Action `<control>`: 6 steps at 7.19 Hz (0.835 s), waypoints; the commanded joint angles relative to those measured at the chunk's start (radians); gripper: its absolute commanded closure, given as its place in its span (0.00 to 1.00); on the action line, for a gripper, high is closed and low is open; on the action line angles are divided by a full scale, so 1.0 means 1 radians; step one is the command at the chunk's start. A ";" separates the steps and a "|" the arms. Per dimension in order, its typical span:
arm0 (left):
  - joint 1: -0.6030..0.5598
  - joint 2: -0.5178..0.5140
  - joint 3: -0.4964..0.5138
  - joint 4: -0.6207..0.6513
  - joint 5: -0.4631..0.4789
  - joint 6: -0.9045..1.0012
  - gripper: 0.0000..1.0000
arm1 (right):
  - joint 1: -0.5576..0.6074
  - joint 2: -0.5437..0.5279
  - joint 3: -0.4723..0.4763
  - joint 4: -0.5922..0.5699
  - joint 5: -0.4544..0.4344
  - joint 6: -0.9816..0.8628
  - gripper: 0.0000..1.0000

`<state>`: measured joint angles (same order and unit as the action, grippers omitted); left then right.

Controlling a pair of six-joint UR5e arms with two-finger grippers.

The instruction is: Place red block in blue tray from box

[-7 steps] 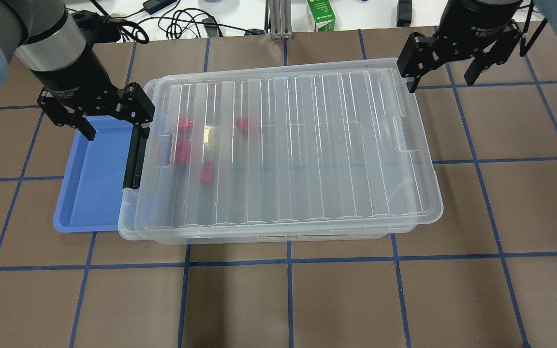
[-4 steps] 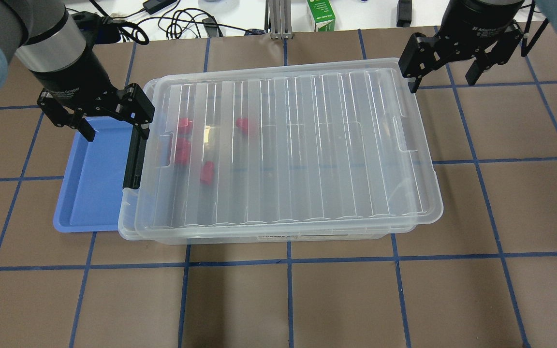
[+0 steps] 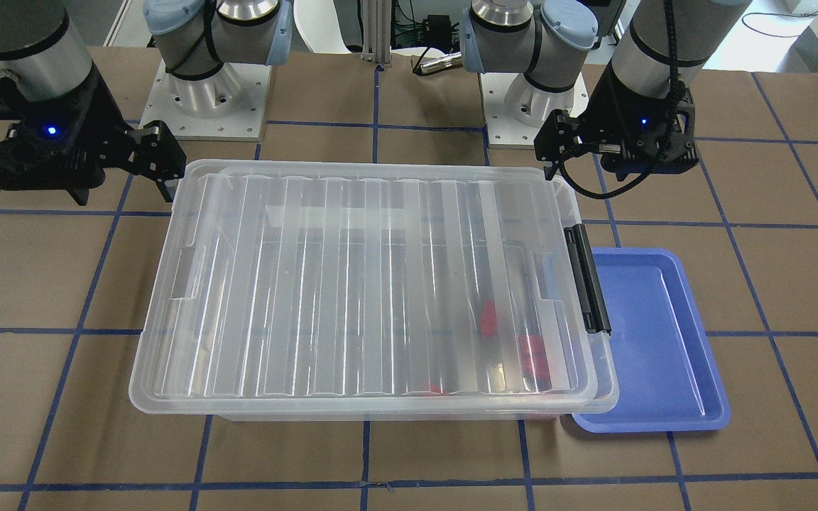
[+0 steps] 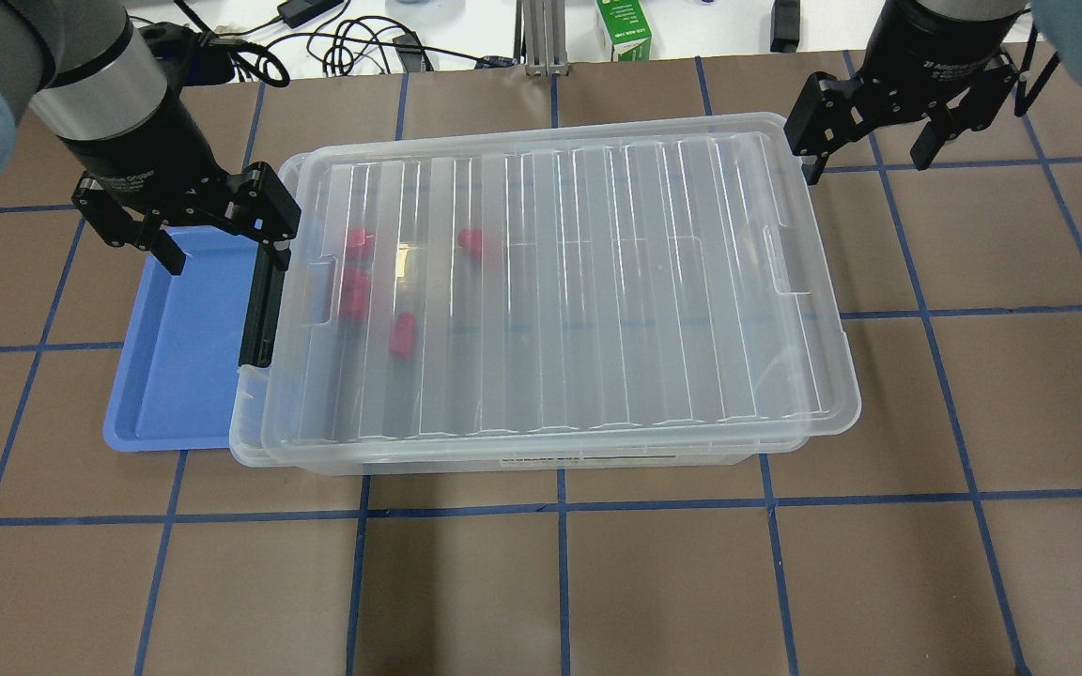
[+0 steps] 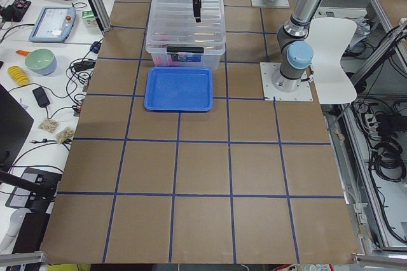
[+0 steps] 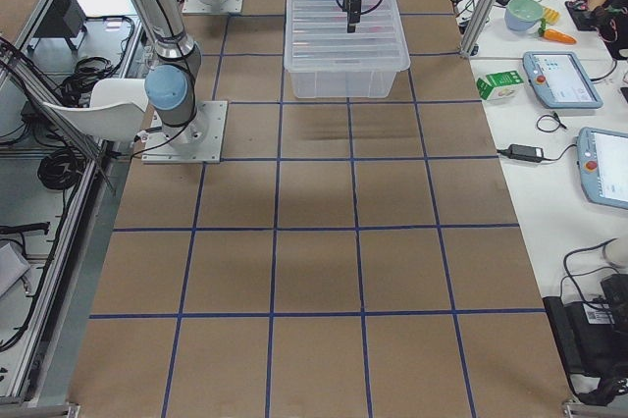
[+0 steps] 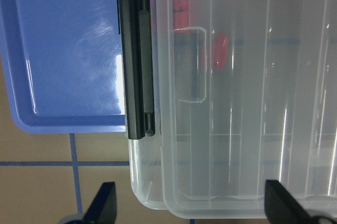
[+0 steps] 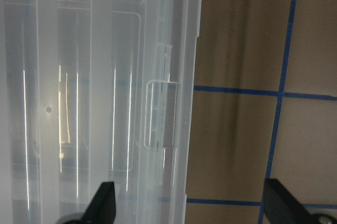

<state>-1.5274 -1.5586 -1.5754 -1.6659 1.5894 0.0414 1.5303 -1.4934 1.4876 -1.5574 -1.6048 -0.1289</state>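
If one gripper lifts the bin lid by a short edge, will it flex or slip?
Probably flexes: the lid is thin, clear and wide, though its ribs add stiffness. Glossy plastic shows glare, so grips may slip. The black latch may hold that end down.

Red blocks (image 4: 354,293) inside lidded box (image 4: 550,282); blue tray (image 4: 179,347) touching box's left end.
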 commanded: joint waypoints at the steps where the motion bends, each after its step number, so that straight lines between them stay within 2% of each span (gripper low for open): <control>1: 0.000 -0.001 0.000 0.000 0.000 0.000 0.00 | -0.031 0.048 0.144 -0.178 -0.001 -0.014 0.00; 2: 0.000 -0.002 0.000 0.000 0.000 0.000 0.00 | -0.048 0.053 0.233 -0.290 -0.001 -0.023 0.00; 3: 0.001 -0.002 0.000 0.000 0.000 0.000 0.00 | -0.052 0.056 0.279 -0.367 -0.001 -0.026 0.00; 6: 0.000 0.000 0.000 0.003 -0.002 -0.009 0.00 | -0.052 0.074 0.298 -0.409 0.000 -0.029 0.00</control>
<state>-1.5276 -1.5587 -1.5754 -1.6645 1.5882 0.0352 1.4794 -1.4249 1.7803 -1.9513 -1.6048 -0.1560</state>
